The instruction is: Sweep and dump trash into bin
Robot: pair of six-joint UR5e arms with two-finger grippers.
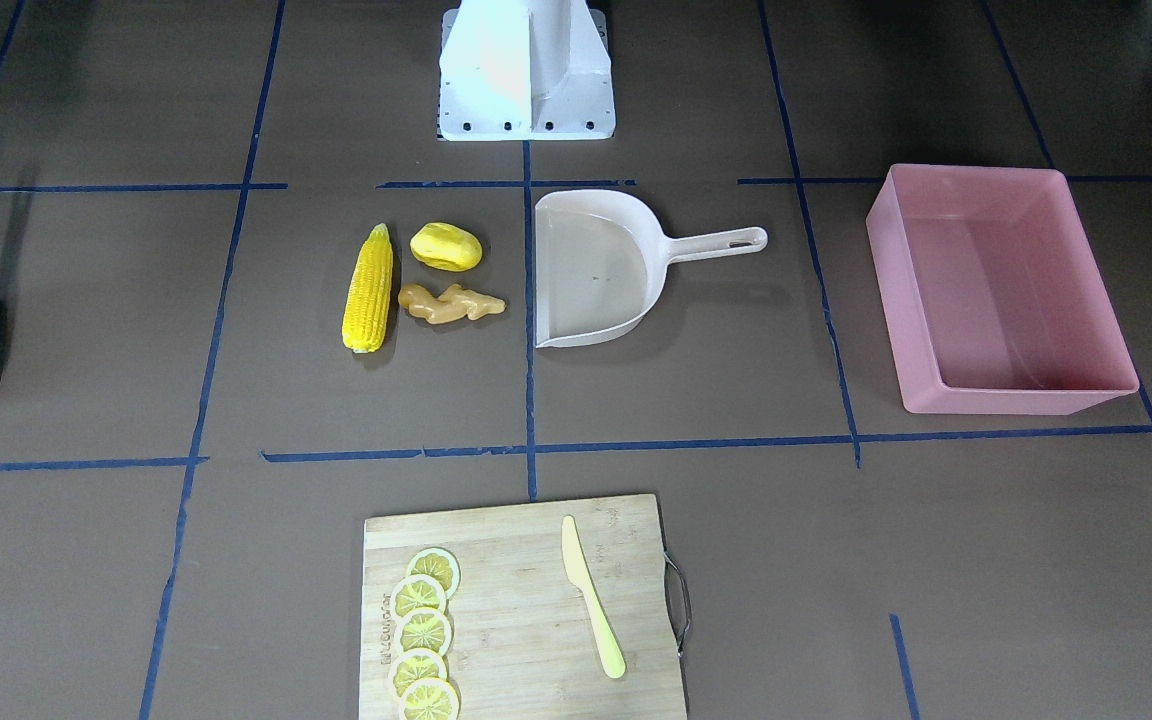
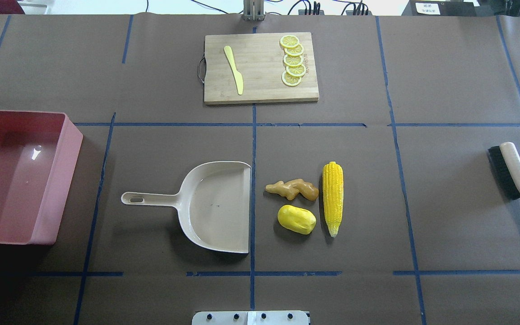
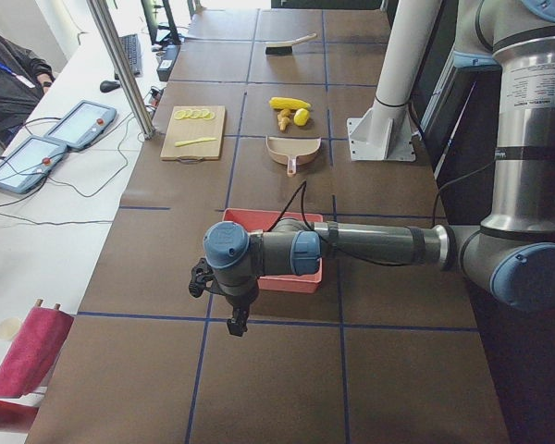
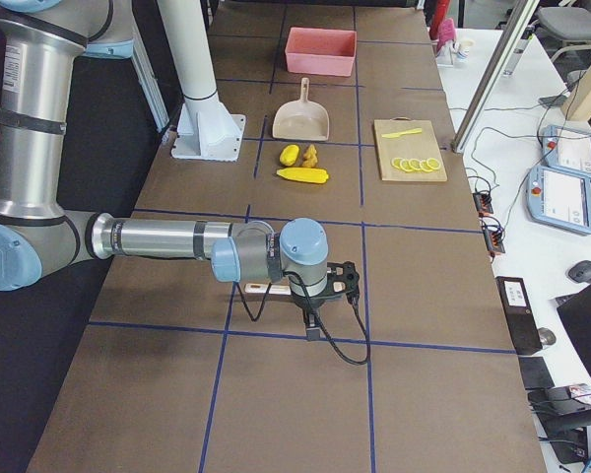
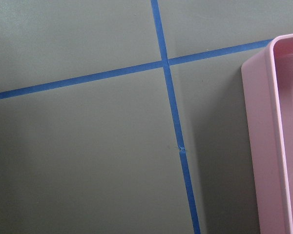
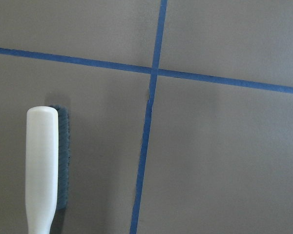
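Note:
The trash lies together on the brown table: a yellow corn cob (image 2: 333,197), a rounded yellow lump (image 2: 296,219) and a tan ginger root (image 2: 292,189), just right of the beige dustpan (image 2: 217,207). The pink bin (image 2: 63,176) stands empty at the far left. My left gripper (image 3: 233,319) shows only in the exterior left view, hanging beside the bin; I cannot tell if it is open. My right gripper (image 4: 315,330) shows only in the exterior right view, above the brush (image 4: 266,289); I cannot tell its state either.
A brush with black bristles (image 2: 510,169) lies at the far right; its white handle (image 6: 41,165) shows in the right wrist view. A wooden cutting board (image 2: 260,85) at the back holds lemon slices (image 2: 293,60) and a pale yellow knife (image 2: 234,70). The bin's wall (image 5: 263,146) shows in the left wrist view.

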